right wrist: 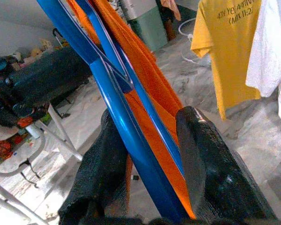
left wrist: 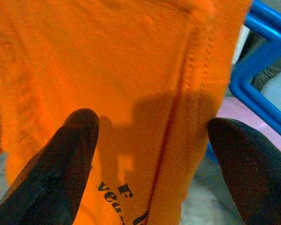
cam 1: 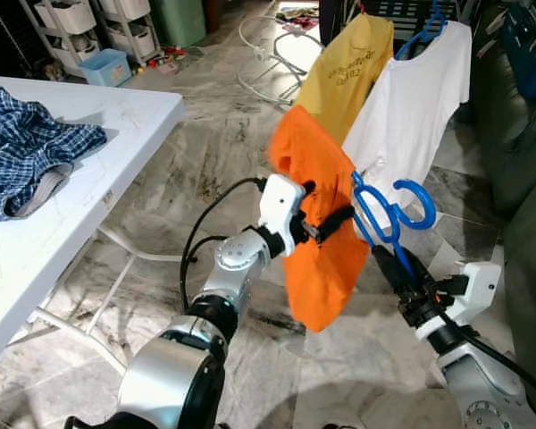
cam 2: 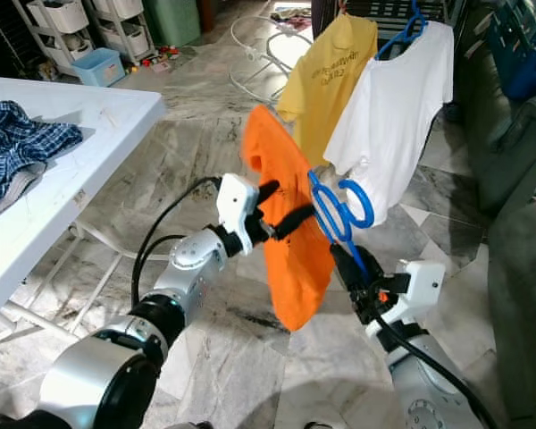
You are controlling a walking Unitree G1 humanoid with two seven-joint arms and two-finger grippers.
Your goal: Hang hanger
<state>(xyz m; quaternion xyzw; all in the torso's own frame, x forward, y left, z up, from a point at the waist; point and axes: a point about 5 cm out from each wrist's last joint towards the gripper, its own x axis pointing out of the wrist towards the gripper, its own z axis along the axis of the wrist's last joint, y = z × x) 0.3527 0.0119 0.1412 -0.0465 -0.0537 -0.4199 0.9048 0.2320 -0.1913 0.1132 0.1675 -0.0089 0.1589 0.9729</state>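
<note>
The blue plastic hanger is largely in plain view beside a bright orange t-shirt, held up mid-air with the right gripper clamped on its bar. The left gripper has its fingers spread against the shirt. A yellow t-shirt and white t-shirt hang just behind, and a white folding table with a blue plaid garment stands off to the left.

The yellow T-shirt bears dark print, partly readable: "(MIX 11-2)"; the orange shirt's lettering is partly legible

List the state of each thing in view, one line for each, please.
Orange T-shirt: beside the blue hanger, held up in the air.
Blue hanger: gripped, not yet hung.
Right claw: shut on the hanger.
Left claw: open, against the shirt.
Yellow T-shirt: hanging.
White T-shirt: hanging.
</note>
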